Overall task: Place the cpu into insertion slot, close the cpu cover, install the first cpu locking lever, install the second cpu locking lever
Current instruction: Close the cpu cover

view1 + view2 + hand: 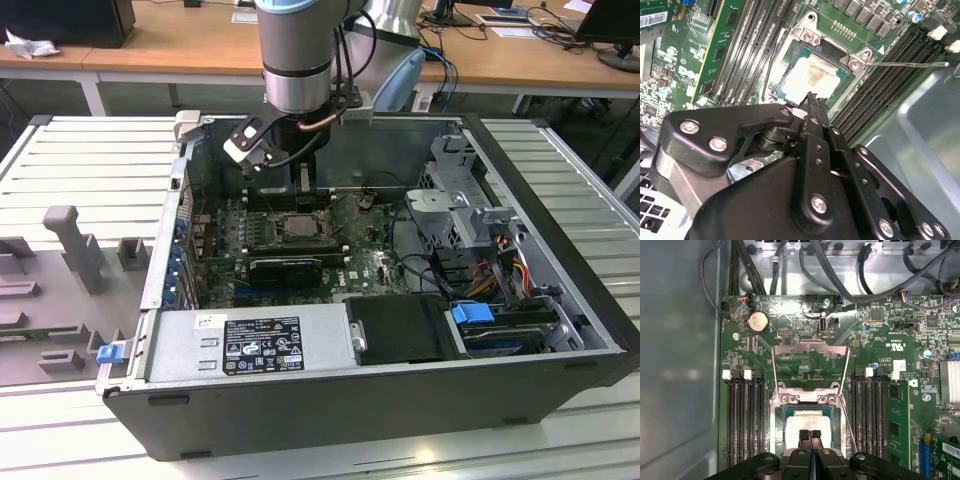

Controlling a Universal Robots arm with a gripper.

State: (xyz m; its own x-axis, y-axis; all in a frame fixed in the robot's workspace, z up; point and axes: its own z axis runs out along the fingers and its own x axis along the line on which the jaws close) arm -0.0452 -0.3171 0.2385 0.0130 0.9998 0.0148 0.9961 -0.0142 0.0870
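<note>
In the exterior view the arm reaches down into the open computer case [300, 400] on the slatted tabletop [70, 160], with the gripper [305, 190] just above the insertion slot [288, 226] at the far middle of the motherboard. The power supply [180, 350] along the near wall carries a dark label [262, 345] whose print cannot be read. In the second wrist view the fingers [816, 107] are pressed together and hold nothing, their tips over the near edge of the cpu [812, 75], which lies flat inside the slot's silvery rim [787, 55]; a locking lever [910, 63] juts out free. In the first wrist view the cpu cover [810, 346] is folded back beyond the seated cpu [807, 422], both levers [850, 405] unlatched. Closing looks to be the step in hand: it would go best with the tips kept off the chip and the levers clear. A white sticker [899, 365] is unreadable.
</note>
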